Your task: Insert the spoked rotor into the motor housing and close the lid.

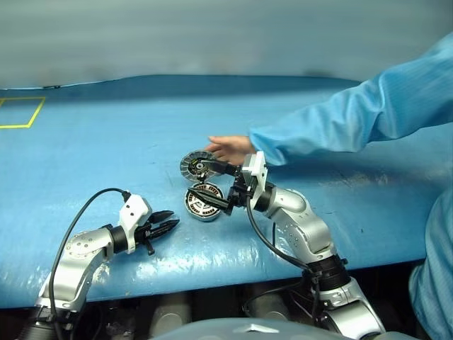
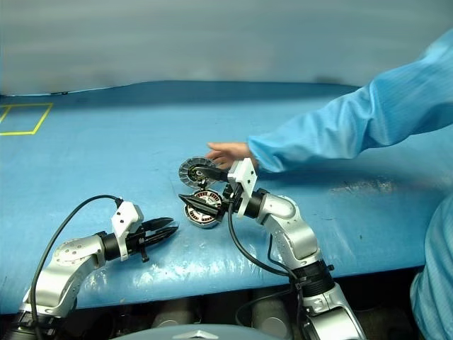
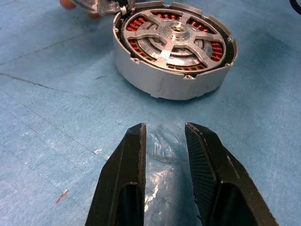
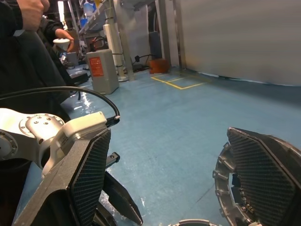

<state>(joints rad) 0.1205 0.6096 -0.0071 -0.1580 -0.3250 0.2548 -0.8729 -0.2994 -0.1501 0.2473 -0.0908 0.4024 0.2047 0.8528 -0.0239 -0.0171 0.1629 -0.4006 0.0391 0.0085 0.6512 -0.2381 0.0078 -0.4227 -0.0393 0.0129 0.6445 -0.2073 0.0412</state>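
Blue sheeting covers the table [image 1: 106,142], wrinkled and glossy near the front edge. Nearest that edge, just short of the housing [image 3: 174,61], the left gripper [image 1: 170,223] rests with its fingers a narrow gap apart and nothing between them.

The housing sits flat on the sheet, with the rotor [image 3: 171,37] already lying inside it, spokes up, over the copper windings. It looks like solid metal: heavy for its size, stiff and smooth-walled, so I'd take it across the outer wall, never by the windings.

Above the housing the right gripper [image 1: 193,180] is spread wide, clamping nothing. Its upper finger lies against the lid [image 1: 190,163], which stands on edge just beyond the housing. The lid is thin and rigid, probably slippery on its plain face, and best pinched across the rim.

A person's hand [image 1: 228,149] is right behind the lid, crowding that side. Room beyond is open.
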